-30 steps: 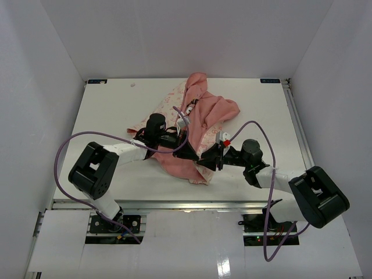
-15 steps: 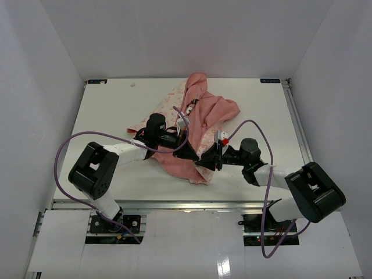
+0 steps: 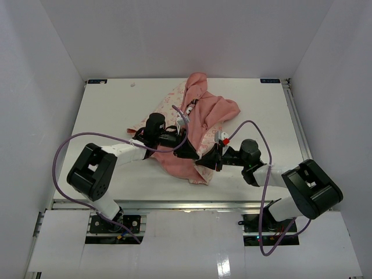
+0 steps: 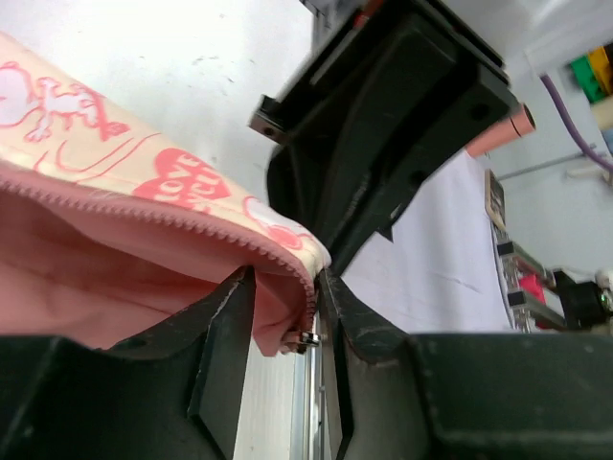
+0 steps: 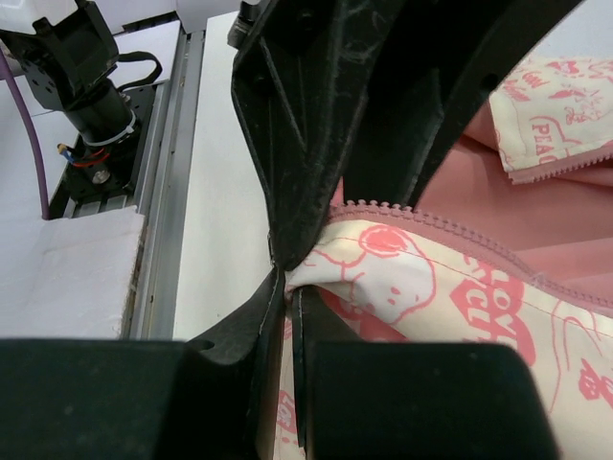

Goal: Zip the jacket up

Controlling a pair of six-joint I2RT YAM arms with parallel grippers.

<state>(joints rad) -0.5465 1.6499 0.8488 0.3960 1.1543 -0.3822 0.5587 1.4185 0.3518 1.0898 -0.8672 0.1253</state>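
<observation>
A cream corner of the jacket [image 5: 402, 278] is pinched in the tightly closed right gripper [image 5: 287, 287]. Just beside, the zip [image 4: 192, 222] end is straddled by the left gripper [image 4: 284, 287], jaws parted. Beyond, the jacket is heaped on the table [image 3: 110, 110], towards its far edge.

This is a robotics lab cell. Plain white panels [image 3: 46, 58] wall in a white table [image 3: 110, 110], with aluminium rails [image 3: 298, 136] along its right and near edges.

Cream-and-pink fabric jacket [image 3: 203, 116] sits mid-table: bare white tabletop [image 3: 116, 110] left and right of it. Near hem blocked: black left gripper [image 4: 284, 302] and right gripper [image 5: 287, 297] nose to nose there.
</observation>
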